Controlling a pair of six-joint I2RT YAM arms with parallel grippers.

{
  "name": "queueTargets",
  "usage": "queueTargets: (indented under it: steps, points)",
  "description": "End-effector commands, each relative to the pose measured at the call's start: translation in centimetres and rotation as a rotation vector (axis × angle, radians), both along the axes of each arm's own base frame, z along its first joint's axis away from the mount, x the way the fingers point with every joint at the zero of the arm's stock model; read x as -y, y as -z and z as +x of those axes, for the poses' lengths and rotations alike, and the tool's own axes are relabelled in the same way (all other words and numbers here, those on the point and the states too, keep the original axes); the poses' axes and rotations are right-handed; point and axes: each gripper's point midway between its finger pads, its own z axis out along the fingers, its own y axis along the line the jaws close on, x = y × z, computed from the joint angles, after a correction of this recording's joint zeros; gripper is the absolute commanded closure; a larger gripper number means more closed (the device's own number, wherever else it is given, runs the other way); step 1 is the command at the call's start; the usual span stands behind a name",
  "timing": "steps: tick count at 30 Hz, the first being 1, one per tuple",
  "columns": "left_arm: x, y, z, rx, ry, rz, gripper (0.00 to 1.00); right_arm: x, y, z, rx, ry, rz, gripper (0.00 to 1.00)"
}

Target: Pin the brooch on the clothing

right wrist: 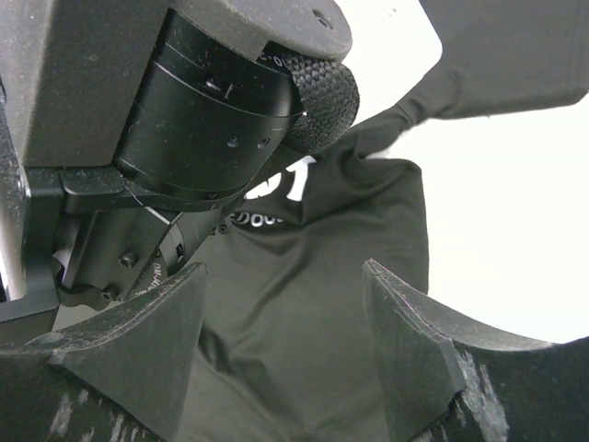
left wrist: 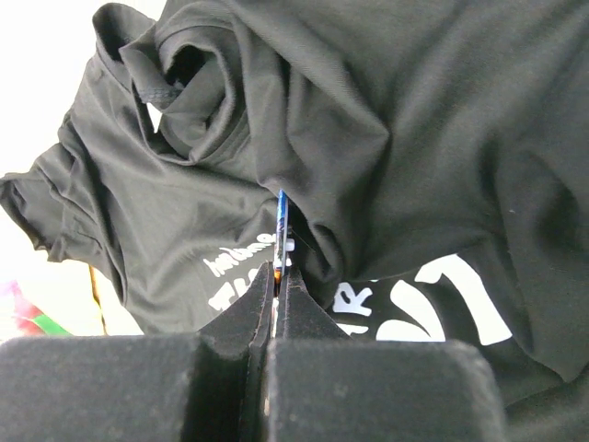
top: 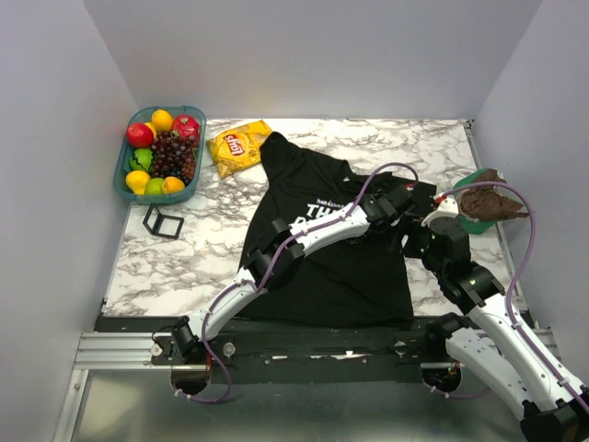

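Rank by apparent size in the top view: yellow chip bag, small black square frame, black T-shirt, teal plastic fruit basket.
1. black T-shirt
2. teal plastic fruit basket
3. yellow chip bag
4. small black square frame

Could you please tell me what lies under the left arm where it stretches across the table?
The black T-shirt lies beneath the left arm. Its white print shows only in part; the arm covers the rest, so it cannot be read whole.
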Motion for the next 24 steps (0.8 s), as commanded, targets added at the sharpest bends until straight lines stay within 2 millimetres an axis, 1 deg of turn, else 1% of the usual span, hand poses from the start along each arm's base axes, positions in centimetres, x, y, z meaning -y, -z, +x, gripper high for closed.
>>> queueTargets:
  steps: [1,8,10,11,13,14,15,17,18,20,24]
  points:
    - [2.7,-0.1,-2.3,0.042,0.066,0.020,1.00,-1.1,-1.8,0.6,0.067,-0.025,0.060,0.23]
    - [3.7,-0.5,-3.1,0.016,0.081,-0.035,1.00,-1.0,-1.8,0.6,0.070,-0.022,0.060,0.23]
    - [4.1,-0.3,-3.7,-0.013,0.090,-0.063,1.00,-1.0,-1.8,0.6,0.071,-0.019,0.059,0.23]
    - [4.3,-0.8,-3.7,-0.018,0.092,-0.085,1.00,-1.0,-1.9,0.6,0.074,-0.019,0.060,0.23]
    - [4.4,-0.4,-4.2,-0.039,0.101,-0.099,1.00,-0.9,-1.9,0.6,0.074,-0.017,0.059,0.23]
    - [4.7,-0.9,-4.4,-0.049,0.103,-0.127,1.00,-0.8,-1.9,0.6,0.075,-0.014,0.058,0.23]
    - [4.6,-0.6,-4.6,-0.060,0.105,-0.128,1.00,-0.8,-2.0,0.6,0.078,-0.014,0.059,0.23]
    - [5.0,-1.2,-4.9,-0.073,0.111,-0.164,1.00,-0.8,-2.0,0.6,0.079,-0.011,0.059,0.23]
    - [4.9,-1.1,-5.1,-0.081,0.113,-0.170,1.00,-0.8,-2.0,0.6,0.078,-0.012,0.059,0.23]
    - [5.2,-1.6,-5.3,-0.086,0.119,-0.192,1.00,-0.8,-2.0,0.6,0.078,-0.011,0.058,0.23]
    - [5.4,-1.5,-5.5,-0.103,0.120,-0.210,1.00,-0.7,-2.0,0.6,0.077,-0.007,0.056,0.23]
